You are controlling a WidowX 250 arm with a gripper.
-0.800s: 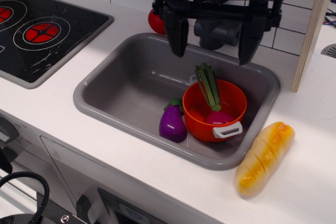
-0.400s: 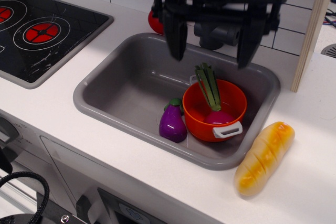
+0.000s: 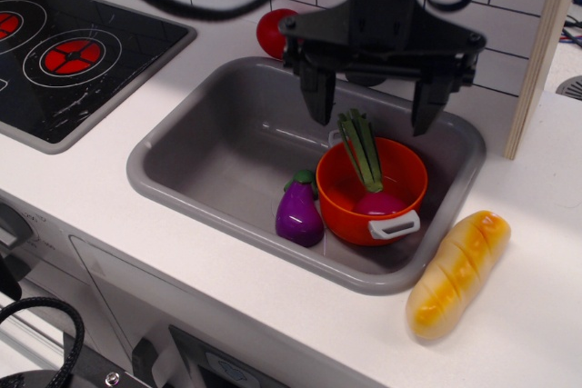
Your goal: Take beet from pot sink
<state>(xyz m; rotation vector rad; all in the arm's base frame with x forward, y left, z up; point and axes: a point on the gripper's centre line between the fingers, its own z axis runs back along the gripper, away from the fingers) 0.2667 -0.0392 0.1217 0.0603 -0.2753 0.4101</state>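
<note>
The beet [image 3: 379, 201] lies in the orange pot [image 3: 350, 209], its magenta bulb at the near side and its green stalks [image 3: 360, 147] leaning up over the far rim. The pot stands in the right half of the grey sink [image 3: 209, 156]. My gripper [image 3: 373, 113] hangs open above the pot's far rim, its two black fingers [image 3: 319, 95] spread either side of the stalk tips, empty and not touching the beet.
A purple eggplant [image 3: 299, 211] lies in the sink against the pot's left side. A red tomato [image 3: 275, 32] sits on the counter behind the sink. A yellow bread loaf [image 3: 456, 272] lies right of the sink. A black stove [image 3: 73, 52] is at the left.
The gripper has dropped lower and moved away from the camera toward the pot, its open fingers now framing the stalk tips. The beet, pot and eggplant have not moved.
</note>
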